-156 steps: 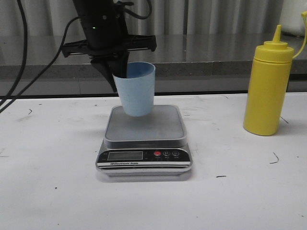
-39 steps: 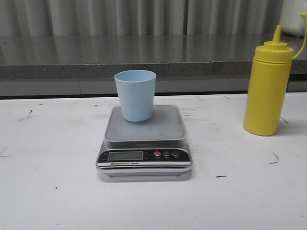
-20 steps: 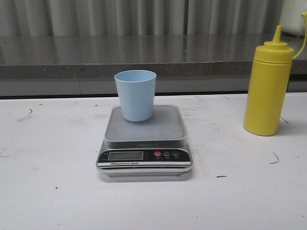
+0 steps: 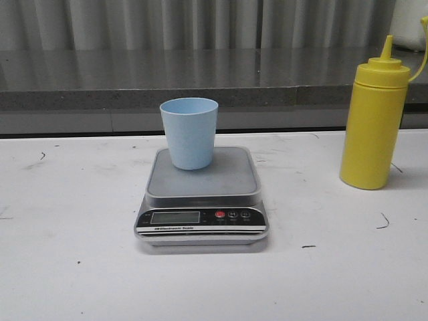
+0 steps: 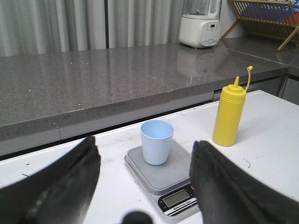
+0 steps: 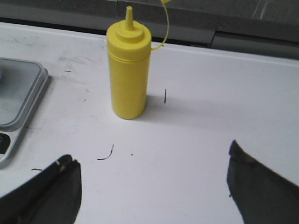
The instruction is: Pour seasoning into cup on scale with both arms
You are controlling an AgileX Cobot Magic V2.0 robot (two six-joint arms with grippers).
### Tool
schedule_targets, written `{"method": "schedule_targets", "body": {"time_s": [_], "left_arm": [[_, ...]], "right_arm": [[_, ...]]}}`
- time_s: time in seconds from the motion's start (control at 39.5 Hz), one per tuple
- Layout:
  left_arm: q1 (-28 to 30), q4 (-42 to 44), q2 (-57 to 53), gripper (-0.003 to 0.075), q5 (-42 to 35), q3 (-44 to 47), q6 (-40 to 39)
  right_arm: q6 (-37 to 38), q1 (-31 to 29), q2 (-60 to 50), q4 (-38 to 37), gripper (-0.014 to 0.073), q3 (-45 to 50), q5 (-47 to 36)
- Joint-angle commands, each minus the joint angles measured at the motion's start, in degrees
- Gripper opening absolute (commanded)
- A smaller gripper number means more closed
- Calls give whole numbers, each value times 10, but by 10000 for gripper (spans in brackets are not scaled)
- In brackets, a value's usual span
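The pale blue cup (image 4: 189,133) stands upright on the grey platform of the scale (image 4: 227,179) at the table's middle, also seen as cup (image 5: 157,142) on scale (image 5: 156,176) in the left wrist view. The yellow seasoning bottle (image 4: 372,120) stands upright at the right, with its cap hanging loose on a strap. My left gripper (image 5: 145,179) is open and empty, pulled back well short of the cup. Open and empty too, my right gripper (image 6: 152,179) hangs above bare table short of the bottle (image 6: 128,70). Neither arm shows in the front view.
A grey stone counter (image 4: 200,80) runs behind the white table (image 4: 80,281). On it stand a white blender base (image 5: 200,28) and a wooden dish rack (image 5: 264,18) at the far right. Small dark marks dot the tabletop.
Four seconds ago my left gripper held the cup just over the scale. It has since let go and withdrawn out of the front view. Over the last second nothing on the table has moved.
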Motion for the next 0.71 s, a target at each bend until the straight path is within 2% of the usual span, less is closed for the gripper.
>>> {"method": "schedule_targets", "body": {"time_s": [0.0, 0.13, 0.28, 0.38, 0.53, 0.58, 0.68], "left_arm": [[-4, -3, 12, 421, -49, -15, -5], [-4, -3, 12, 421, -49, -15, -5], [-4, -3, 12, 421, -49, -15, -5], [-4, -3, 12, 421, -49, -15, -5], [-4, -3, 12, 421, -49, -15, -5], [-4, -3, 12, 421, -49, -15, -5], [-4, -3, 12, 421, -49, -15, -5]], "right_arm": [[-24, 19, 9, -6, 645, -15, -63], [-33, 45, 36, -6, 645, -15, -116], [-30, 47, 87, 1, 645, -15, -203], [-29, 47, 121, 34, 645, -15, -210], [-29, 47, 206, 38, 645, -5, -239], [-29, 47, 229, 38, 645, 15, -276], [-21, 47, 262, 43, 645, 91, -428]]}}
